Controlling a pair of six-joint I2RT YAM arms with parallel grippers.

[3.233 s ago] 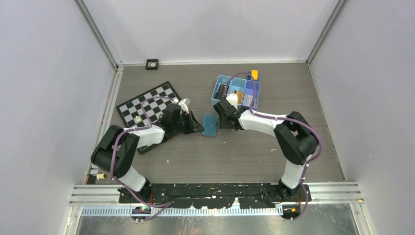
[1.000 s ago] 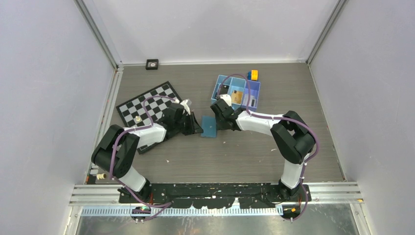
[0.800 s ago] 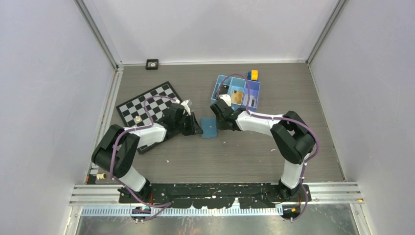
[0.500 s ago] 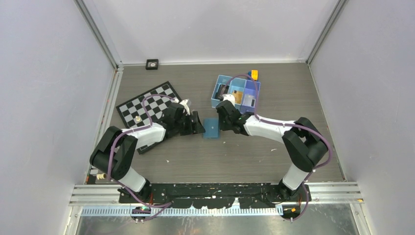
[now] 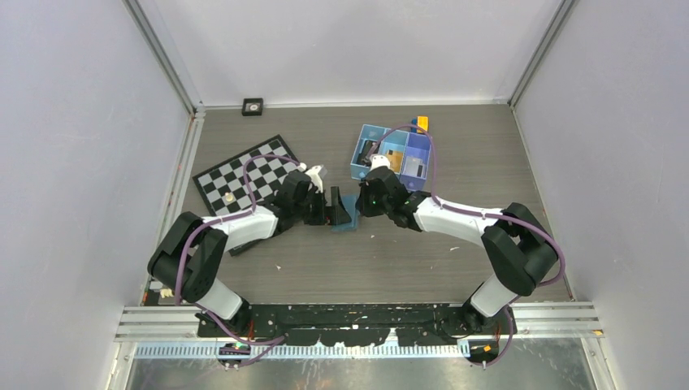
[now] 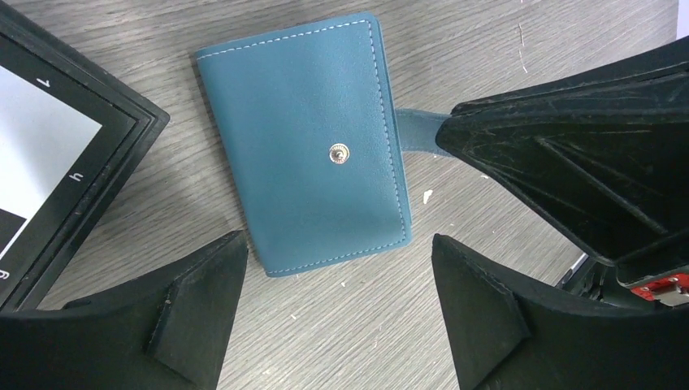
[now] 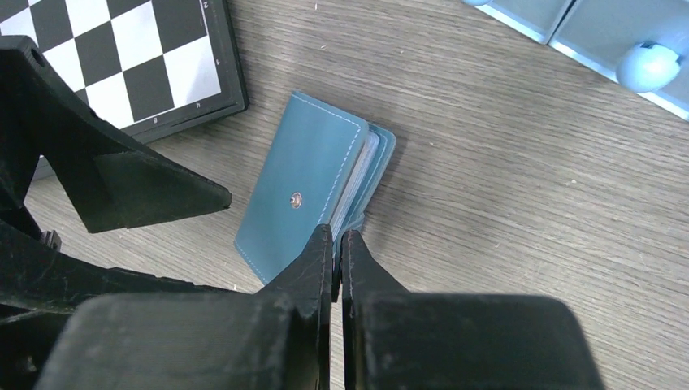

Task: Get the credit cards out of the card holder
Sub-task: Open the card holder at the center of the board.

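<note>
Near the middle of the table (image 5: 366, 260), just off the chessboard's (image 5: 244, 171) right corner, your card holder (image 6: 313, 138) is tilted up at its strap side and folded shut, snap stud up, pale card edges showing along its open side. Your left gripper (image 6: 337, 252) hangs right above it, jaws spread wider than the holder, hiding most of it from the top camera. The right gripper (image 7: 337, 236) is pinched closed at the open edge where the strap comes out, and it grips the strap; the blue compartment tray (image 5: 357, 154) sits behind it toward the far edge.
</note>
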